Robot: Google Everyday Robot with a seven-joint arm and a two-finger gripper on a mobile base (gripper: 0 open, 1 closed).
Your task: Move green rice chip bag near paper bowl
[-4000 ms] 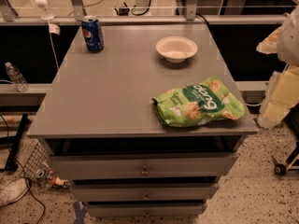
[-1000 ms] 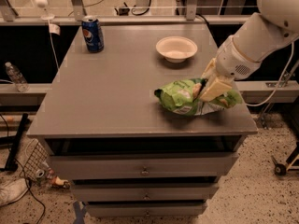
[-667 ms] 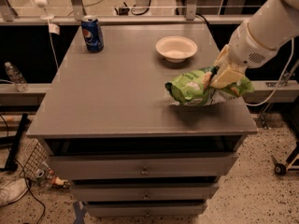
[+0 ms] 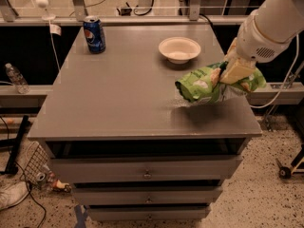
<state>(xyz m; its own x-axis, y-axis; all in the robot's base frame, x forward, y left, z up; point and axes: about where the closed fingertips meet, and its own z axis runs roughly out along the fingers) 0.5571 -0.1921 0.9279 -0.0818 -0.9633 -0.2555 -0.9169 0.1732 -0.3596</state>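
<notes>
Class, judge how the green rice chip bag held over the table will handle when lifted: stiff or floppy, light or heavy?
Probably floppy: the green rice chip bag crumples and sags away from the hand, which pinches it near the middle above the table. Likely light for its size, since that single pinch carries it whole. Its crinkly film looks smooth, so it might slip.

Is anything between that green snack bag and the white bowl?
Nothing visible. The gripper holds the crinkly green rice chip bag above the grey table's right side; only bare tabletop separates it from the off-white paper bowl. The blue soda can stands far left.
</notes>
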